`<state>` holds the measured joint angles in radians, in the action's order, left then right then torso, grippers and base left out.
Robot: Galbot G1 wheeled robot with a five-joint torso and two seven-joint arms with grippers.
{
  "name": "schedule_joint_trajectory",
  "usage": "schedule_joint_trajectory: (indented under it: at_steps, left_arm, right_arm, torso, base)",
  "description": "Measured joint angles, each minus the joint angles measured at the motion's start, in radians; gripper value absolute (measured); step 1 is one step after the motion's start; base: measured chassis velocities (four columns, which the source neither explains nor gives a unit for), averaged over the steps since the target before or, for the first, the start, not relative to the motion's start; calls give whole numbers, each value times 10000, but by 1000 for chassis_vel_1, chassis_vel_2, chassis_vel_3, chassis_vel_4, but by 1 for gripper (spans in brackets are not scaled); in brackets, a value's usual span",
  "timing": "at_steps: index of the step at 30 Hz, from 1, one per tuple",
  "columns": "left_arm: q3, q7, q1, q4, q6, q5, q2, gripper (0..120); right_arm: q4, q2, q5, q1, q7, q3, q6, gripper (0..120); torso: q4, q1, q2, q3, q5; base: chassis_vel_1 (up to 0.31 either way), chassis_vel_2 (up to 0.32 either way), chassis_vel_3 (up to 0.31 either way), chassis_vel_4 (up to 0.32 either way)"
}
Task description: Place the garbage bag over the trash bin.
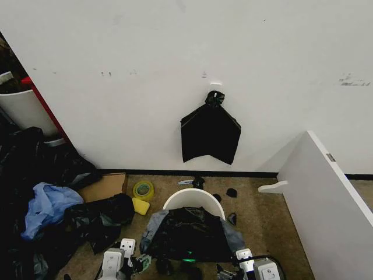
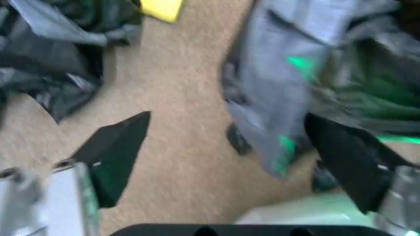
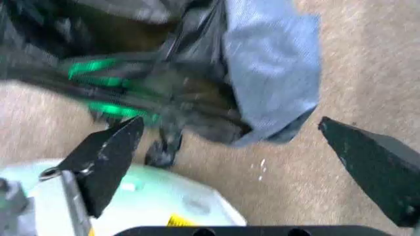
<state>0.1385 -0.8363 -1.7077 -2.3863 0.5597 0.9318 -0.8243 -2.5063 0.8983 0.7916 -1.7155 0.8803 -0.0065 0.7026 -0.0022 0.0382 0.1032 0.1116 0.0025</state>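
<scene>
Big white wall (image 1: 175,58) ahead, a flat black bag (image 1: 210,135) hanging on it. Down on the tan floor (image 1: 262,204), the garbage bag (image 1: 187,233) drapes over the near side of the trash bin (image 1: 192,199), far rim bare. Left gripper (image 2: 229,162) hangs low beside the bag's edge, jaws spread wide, holding nothing. Right gripper (image 3: 236,147) is just below the bag's other side, wide open, empty too.

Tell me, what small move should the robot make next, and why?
Probably pull the bag farther over the bin. The bag covers just the bin's near side, with the far rim bare. Both pincers, left and right, are open beside the bag's lower edge.
</scene>
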Motion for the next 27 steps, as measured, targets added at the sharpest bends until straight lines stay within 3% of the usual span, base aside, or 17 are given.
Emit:
schedule_joint_trajectory:
  at_steps: [6,12,16,20,27]
  left_arm:
    - [62,-371,-864,-1106,-2,112,159,100]
    - [-23,-272,-522,-1190,-120,-367,-46,100]
    - [-17,442,-186,-1162,-814,-1014,-321,100]
    - [-127,2735,891,37,-2907,-2628,-1115,100]
    - [-152,3144,1486,365,-3286,-2421,-1637,100]
  right_arm:
    - [29,231,26,1225,148,332,-190,100]
    - [39,360,-2,2458,-920,566,-558,100]
    - [170,364,16,3550,-1955,636,-976,100]
    - [1838,229,894,5773,-2764,315,-841,100]
    - [4554,428,1737,8055,-4480,-308,253,100]
  torso:
    - [4,0,0,0,4]
    - [2,1,0,1,2]
    - [2,1,0,0,3]
    - [2,2,-1,3,-1]
    - [2,2,-2,3,5]
  base:
    - [0,0,0,0]
    - [0,0,0,0]
    - [0,0,0,0]
    - [0,0,0,0]
    - [0,0,0,0]
